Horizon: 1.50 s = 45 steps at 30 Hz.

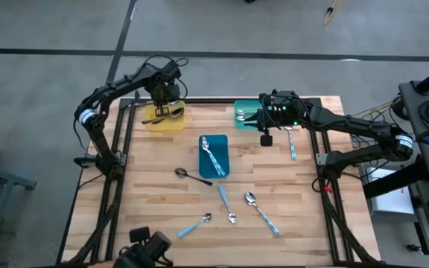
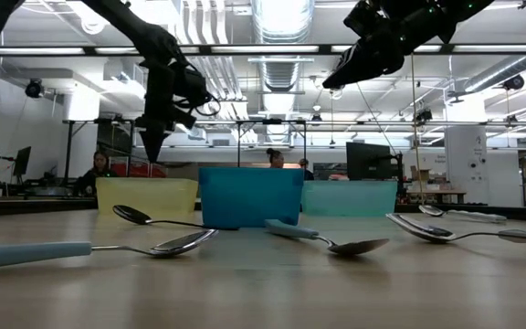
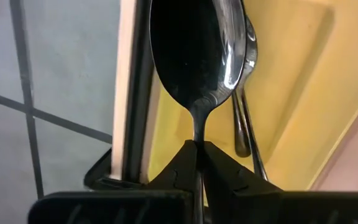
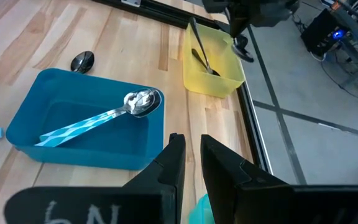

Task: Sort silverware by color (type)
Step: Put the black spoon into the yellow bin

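Left wrist view: left gripper (image 3: 199, 149) clamped on glossy black metal spoon (image 3: 194, 53) over yellow plastic tray (image 3: 297, 87). Lower first, then release. Right gripper (image 4: 191, 155) near tray, slightly open, empty.

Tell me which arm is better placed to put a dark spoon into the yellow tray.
Left: the left gripper already holds a dark spoon over the yellow tray.

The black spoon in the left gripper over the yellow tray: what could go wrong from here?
1. The left gripper pinches the black spoon only by its thin neck, so it may swing or slip.
2. It hangs near the yellow tray rim beside the table edge; a drop there could miss the tray.
3. Another dark spoon already lies inside, so the new one could rest on it and stick out.
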{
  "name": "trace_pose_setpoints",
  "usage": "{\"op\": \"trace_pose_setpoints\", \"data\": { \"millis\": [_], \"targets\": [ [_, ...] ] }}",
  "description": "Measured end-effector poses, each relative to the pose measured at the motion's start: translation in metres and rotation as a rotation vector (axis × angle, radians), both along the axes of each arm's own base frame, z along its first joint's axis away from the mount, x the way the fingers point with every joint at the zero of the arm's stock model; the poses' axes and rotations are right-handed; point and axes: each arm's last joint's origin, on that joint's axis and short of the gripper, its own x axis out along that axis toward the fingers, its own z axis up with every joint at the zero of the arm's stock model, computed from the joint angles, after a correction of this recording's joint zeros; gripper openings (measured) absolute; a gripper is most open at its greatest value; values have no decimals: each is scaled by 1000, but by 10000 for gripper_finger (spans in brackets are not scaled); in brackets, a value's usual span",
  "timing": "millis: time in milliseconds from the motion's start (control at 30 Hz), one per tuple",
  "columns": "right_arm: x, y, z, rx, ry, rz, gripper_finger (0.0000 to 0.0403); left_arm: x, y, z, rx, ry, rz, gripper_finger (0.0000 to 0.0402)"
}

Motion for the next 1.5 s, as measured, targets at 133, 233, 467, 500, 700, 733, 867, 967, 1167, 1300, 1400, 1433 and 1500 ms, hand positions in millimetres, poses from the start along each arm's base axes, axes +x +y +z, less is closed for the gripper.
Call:
{"op": "trace_pose_setpoints", "data": {
  "millis": [133, 233, 467, 500, 700, 733, 867, 967, 1167, 1300, 1400, 1433, 1500],
  "targets": [
    [0, 0, 0, 2, 0, -1, 43, -3, -4, -15, -30, 24, 9, 0],
    [0, 0, 0, 1, 0, 0, 43, -5, -6, -23, -41, 34, 17, 0],
    [0, 0, 0, 1, 0, -1, 43, -7, -7, -29, -19, 61, 23, 0],
    [0, 0, 0, 1, 0, 0, 43, -7, -7, -29, -16, 60, 29, 0],
    [0, 0, 0, 1, 0, -1, 43, -6, -7, -30, -13, 52, 70, 0],
    [0, 0, 0, 1, 1, 0, 43, -5, -7, -32, -15, 53, 73, 0],
    [0, 0, 0, 1, 1, 0, 43, -2, -5, -41, -33, 67, 98, 0],
    [0, 0, 0, 1, 1, -1, 43, 1, -4, -50, -53, 85, 113, 0],
    [0, 0, 0, -1, 1, 0, 43, 2, -4, -52, -53, 82, 154, 0],
    [0, 0, 0, -1, 1, 0, 43, 2, -4, -51, -46, 67, 204, 0],
    [0, 0, 0, -1, 1, 0, 43, 3, -5, -51, -62, 52, 223, 0],
    [0, 0, 0, -1, 1, 0, 43, 4, -6, -51, -67, 43, 227, 0],
    [0, 0, 0, -1, 1, 0, 43, 5, -7, -51, -71, 41, 229, 0]
  ]
}}
